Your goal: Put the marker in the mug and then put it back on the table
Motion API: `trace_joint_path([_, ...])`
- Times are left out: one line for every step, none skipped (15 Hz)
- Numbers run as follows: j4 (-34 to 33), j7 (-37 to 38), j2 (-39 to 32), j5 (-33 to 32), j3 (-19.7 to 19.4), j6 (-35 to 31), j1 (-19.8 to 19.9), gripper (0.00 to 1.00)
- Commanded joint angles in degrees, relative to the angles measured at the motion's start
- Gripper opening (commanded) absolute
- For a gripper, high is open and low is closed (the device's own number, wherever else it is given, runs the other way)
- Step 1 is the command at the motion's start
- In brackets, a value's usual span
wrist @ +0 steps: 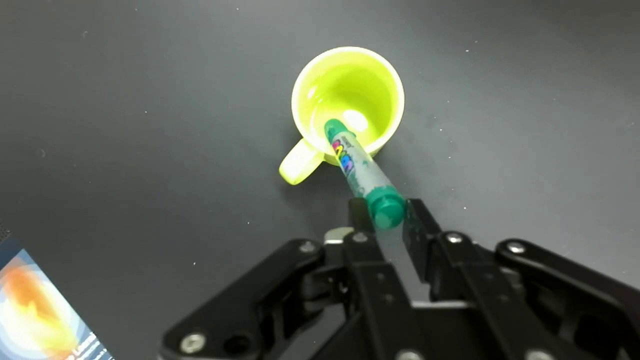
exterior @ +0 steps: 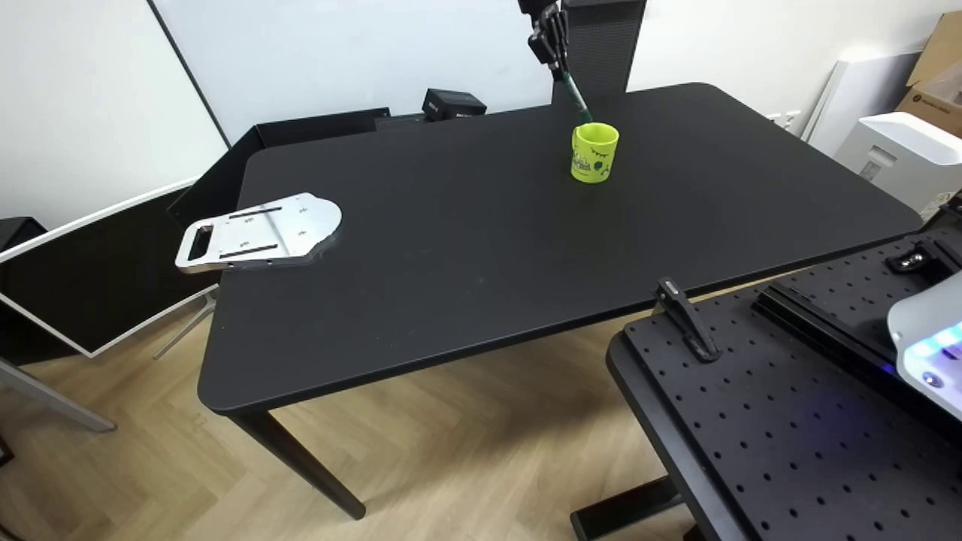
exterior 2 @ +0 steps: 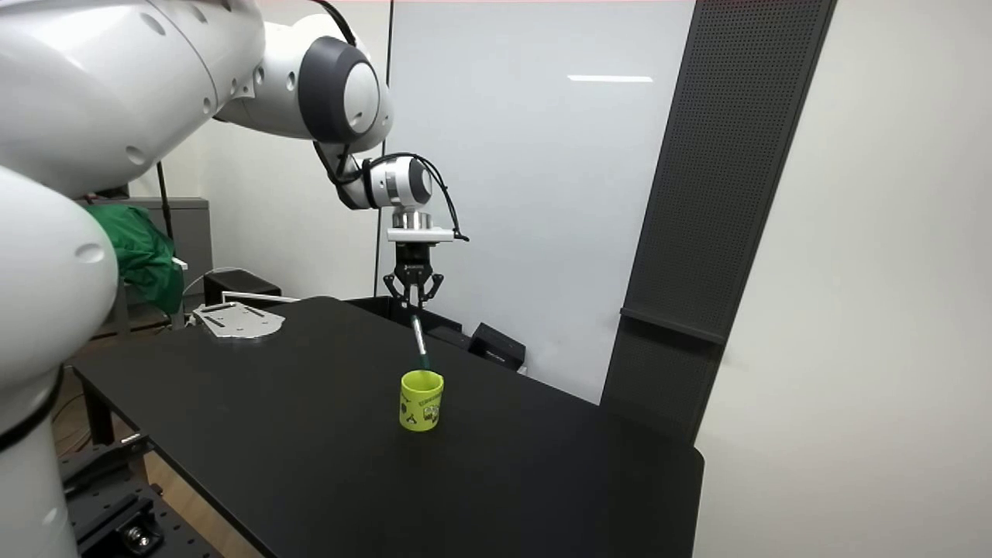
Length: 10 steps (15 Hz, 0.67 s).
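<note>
With the black jointed claw (wrist: 389,215) clamped across the tilted green-and-grey cylindrical marker (wrist: 362,170), its lower tip at the mouth of the yellow-green cylindrical mug (exterior: 594,158), centre that tip before the presumed insertion.

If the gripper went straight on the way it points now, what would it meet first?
Probably the mug, met by the tip of the marker the gripper holds. In the wrist view that tip overlaps the opening; depth is unclear, so rim or inside I can't tell.
</note>
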<state>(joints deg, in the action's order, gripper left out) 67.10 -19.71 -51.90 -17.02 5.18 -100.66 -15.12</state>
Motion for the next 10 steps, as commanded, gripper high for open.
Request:
trace_joint_path([-2.36, 0.46, -0.15, -0.75, 0.22, 3.73, -1.51, 0.06])
trace_joint_path([-2.51, 0.29, -0.34, -0.88, 0.33, 4.27, -2.01, 0.06])
trace_joint_path([-2.65, 0.08, -0.52, -1.04, 0.44, 4.72, -2.46, 0.06])
trace_joint_path([-2.69, -0.23, -0.72, -1.35, 0.58, 5.06, -3.01, 0.06])
trace_joint_path([-2.73, -0.24, -0.91, -1.95, 0.50, 5.08, -3.60, 0.06])
trace_joint_path([-2.62, -0.26, -1.11, -2.88, 0.38, 4.59, -4.29, 0.06])
trace_joint_path([-2.59, -0.20, -1.40, -3.97, 0.16, 3.97, -5.00, 0.06])
trace_joint_path([-2.79, -0.46, -1.82, -4.81, 0.20, 3.75, -5.54, 0.06])
trace_joint_path([-2.89, -0.47, -2.15, -5.85, 0.06, 3.25, -6.15, 0.06])
trace_joint_path([-3.03, -0.61, -2.58, -6.72, 0.04, 2.63, -6.62, 0.06])
